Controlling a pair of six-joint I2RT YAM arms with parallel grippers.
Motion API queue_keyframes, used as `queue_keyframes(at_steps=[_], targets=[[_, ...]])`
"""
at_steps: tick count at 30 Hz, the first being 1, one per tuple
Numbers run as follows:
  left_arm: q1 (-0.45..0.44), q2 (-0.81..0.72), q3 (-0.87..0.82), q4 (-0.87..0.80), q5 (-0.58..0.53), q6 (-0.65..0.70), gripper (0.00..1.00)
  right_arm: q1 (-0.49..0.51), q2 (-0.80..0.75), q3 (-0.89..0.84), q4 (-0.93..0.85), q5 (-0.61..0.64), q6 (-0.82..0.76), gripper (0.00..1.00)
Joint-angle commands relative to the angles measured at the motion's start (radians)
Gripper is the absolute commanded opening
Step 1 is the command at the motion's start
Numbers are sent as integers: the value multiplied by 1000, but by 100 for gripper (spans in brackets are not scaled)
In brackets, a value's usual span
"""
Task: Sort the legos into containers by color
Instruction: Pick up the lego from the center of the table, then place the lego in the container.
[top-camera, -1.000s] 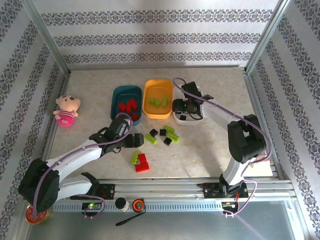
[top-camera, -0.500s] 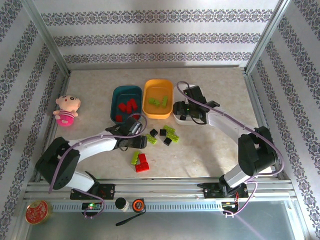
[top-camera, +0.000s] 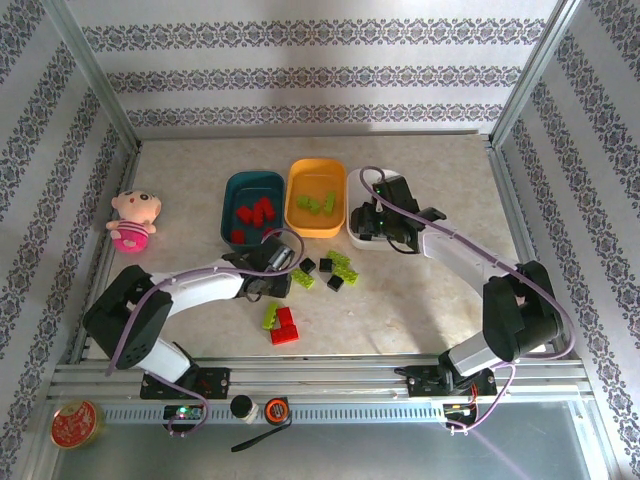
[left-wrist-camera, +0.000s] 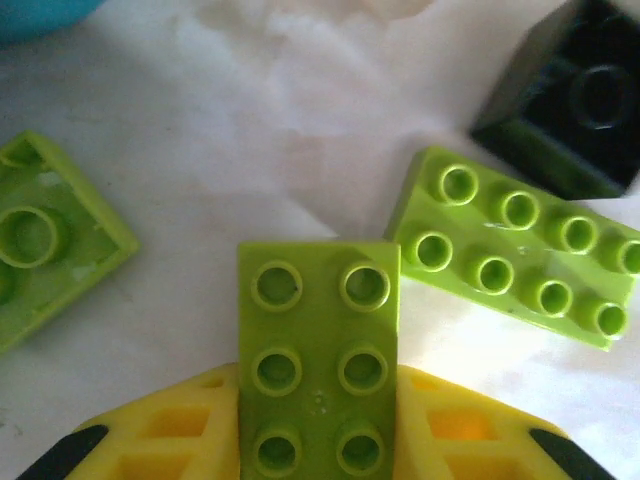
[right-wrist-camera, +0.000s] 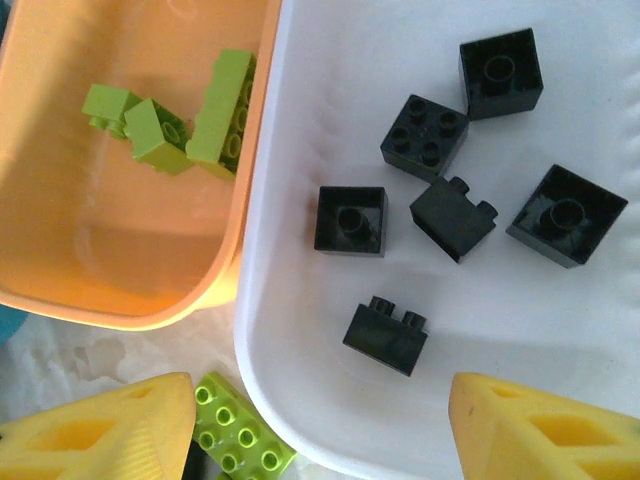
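Lying nearest the arm bases, a cluster of red bricks touches a lime brick on the table. Just beyond, the left gripper pinches a six-stud lime brick between its fingers, near an eight-stud lime brick and a loose black brick. Farther back, the right gripper hangs with fingers spread wide over the white tray holding six black bricks, beside the orange-yellow tray with lime pieces and the teal tray with red pieces.

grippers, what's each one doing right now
left gripper: closed on a lime-green brick
right gripper: open, holding nothing, above the white tray
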Motion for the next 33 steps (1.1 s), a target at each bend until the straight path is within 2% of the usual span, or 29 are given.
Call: queue_keyframes(at_steps=[1, 5, 9, 15, 23, 28, 33], targets=[[-12, -108, 5, -1, 29, -23, 28, -11, -38, -17, 21, 14, 22, 68], [3, -184, 79, -18, 9, -1, 28, -11, -54, -36, 36, 11, 31, 68], [54, -139, 197, 24, 31, 11, 28, -11, -72, -55, 49, -1, 48, 69], [112, 87, 416, 120, 72, 10, 28, -5, -116, -103, 55, -3, 59, 68], [169, 417, 720, 101, 71, 42, 28, -3, -213, -188, 45, -6, 68, 69], [183, 600, 928, 32, 45, 72, 28, -3, -246, -215, 40, -7, 72, 70], [194, 736, 1093, -14, 15, 77, 33, -1, -266, -233, 42, -12, 83, 70]])
